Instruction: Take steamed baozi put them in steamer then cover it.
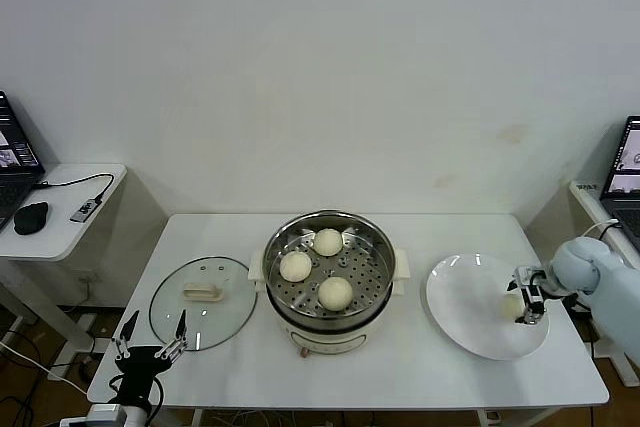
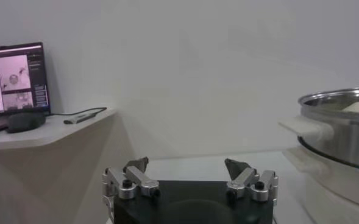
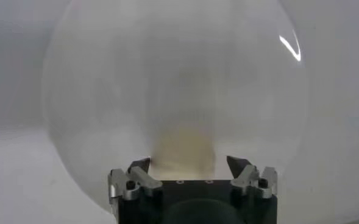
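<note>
Three cream-white baozi (image 1: 329, 241) (image 1: 295, 266) (image 1: 335, 292) lie in the steel steamer (image 1: 375, 277) on its white pot base at the table's middle. A fourth baozi (image 1: 512, 305) lies on the white plate (image 1: 470, 297) at the right. My right gripper (image 1: 527, 299) is open at the plate's right side with this baozi (image 3: 182, 149) between its jaws, not clamped. The glass cover (image 1: 203, 302) with its cream handle (image 1: 201, 293) lies flat on the table left of the steamer. My left gripper (image 1: 150, 340) is open and empty at the table's front left corner, near the cover.
A side table (image 1: 70, 217) at the far left carries a laptop (image 1: 15, 162), a mouse (image 1: 30, 216) and a cable. Another laptop (image 1: 625, 162) stands at the far right. The steamer's rim (image 2: 341, 100) rises beside my left gripper (image 2: 188, 173) in the left wrist view.
</note>
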`<state>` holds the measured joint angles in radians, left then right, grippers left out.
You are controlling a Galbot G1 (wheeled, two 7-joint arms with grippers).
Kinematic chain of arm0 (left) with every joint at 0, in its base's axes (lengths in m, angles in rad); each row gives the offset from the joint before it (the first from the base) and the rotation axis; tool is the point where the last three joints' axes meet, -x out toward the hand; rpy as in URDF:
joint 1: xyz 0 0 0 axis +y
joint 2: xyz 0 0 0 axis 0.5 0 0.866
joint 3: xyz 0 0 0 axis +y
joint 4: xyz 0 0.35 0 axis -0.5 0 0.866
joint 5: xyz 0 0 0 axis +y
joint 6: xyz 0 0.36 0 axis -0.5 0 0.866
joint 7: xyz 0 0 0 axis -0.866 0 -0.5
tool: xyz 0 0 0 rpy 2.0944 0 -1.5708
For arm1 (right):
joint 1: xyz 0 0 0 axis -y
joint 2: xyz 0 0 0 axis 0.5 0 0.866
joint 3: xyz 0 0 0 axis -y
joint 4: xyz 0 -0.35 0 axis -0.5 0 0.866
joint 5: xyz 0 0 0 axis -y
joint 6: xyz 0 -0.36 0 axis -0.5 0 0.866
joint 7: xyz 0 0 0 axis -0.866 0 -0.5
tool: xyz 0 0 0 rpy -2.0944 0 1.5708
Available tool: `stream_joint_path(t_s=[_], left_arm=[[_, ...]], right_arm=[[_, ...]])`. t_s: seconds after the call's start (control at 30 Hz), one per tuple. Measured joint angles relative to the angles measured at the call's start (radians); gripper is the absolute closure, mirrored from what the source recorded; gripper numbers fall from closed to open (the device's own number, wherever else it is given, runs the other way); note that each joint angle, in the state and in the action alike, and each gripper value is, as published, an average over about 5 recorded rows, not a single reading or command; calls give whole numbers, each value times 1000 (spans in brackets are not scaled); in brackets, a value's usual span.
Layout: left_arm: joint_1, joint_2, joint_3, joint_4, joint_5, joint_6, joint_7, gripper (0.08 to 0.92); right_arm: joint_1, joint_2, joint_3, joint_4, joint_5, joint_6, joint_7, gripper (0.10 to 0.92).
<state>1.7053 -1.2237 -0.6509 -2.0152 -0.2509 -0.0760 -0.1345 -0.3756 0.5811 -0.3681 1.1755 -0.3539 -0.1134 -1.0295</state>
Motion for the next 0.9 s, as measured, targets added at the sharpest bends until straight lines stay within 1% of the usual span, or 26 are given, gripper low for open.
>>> stream_joint_path(t_s=[0.17, 0.5, 0.7, 0.9], left_arm=[[-1, -1, 1, 2, 0, 0, 0, 177], [0, 2, -1, -3, 0, 0, 0, 177], [-5, 5, 4, -5, 0, 2, 0, 177], [-11, 12, 11, -1, -2, 2, -1, 177]], right_arm=[[2, 6, 2, -6, -7, -2, -6, 393], [34, -18, -16, 23, 27, -30, -29, 410], [123, -75, -79, 94, 103, -83, -53, 406], [324, -114, -231, 178, 221, -146, -59, 406]])
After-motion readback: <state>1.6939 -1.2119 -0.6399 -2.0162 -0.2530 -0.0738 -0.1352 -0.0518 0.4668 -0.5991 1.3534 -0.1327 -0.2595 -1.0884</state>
